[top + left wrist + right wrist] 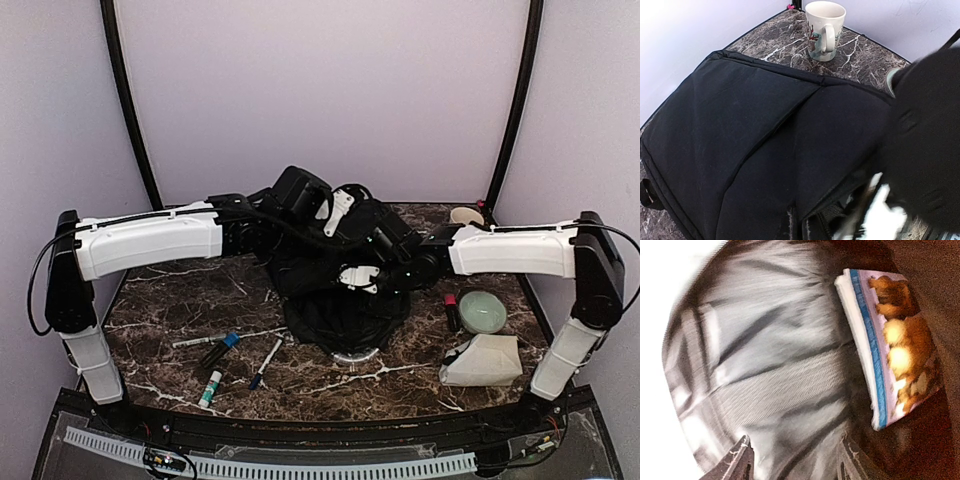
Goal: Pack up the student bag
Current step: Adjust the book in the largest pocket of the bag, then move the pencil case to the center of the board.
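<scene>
The student bag (pixel 340 300) is a big black backpack standing mid-table, and it fills the left wrist view (pixel 755 140). My left gripper (pixel 800 225) is shut on a fold of its fabric by the opening, and in the top view it (pixel 335 210) is raised at the bag's top. My right gripper (pixel 795 465) is inside the bag, over the grey lining (pixel 770 365), open, with nothing between its fingers. A book (pixel 890 340) with a blue stripe and brown animals on its cover lies inside, apart from the fingers. From above, the right wrist (pixel 358 275) dips into the opening.
Several pens and markers (pixel 225 350) and a glue stick (pixel 210 388) lie front left. A green bowl (pixel 482 312), a small red-tipped stick (pixel 452 310) and a crumpled white bag (pixel 482 360) sit at the right. A white mug (pixel 824 30) stands behind the bag.
</scene>
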